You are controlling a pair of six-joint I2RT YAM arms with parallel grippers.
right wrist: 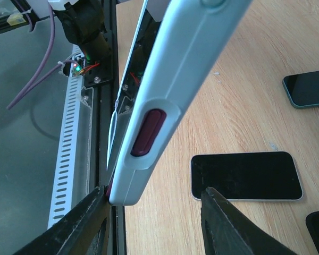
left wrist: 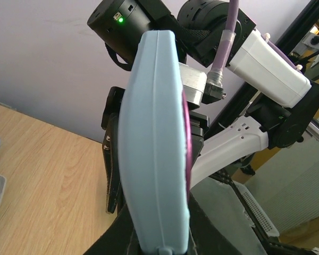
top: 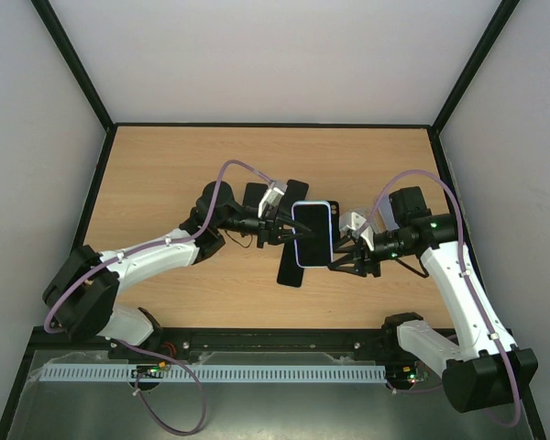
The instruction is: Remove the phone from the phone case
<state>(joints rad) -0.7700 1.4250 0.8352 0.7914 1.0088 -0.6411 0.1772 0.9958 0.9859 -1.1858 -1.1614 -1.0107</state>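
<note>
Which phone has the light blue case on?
The phone lifted off the table between the left hand and right hand; its case is light blue. The other phones lie flat on the table.

Bright, even light falls from overhead, and shadows on the table (top: 165,183) are faint and soft-edged. The top view is crisp, with no glare. In the left wrist view the case (left wrist: 151,159) looms close and slightly blurred.
</note>
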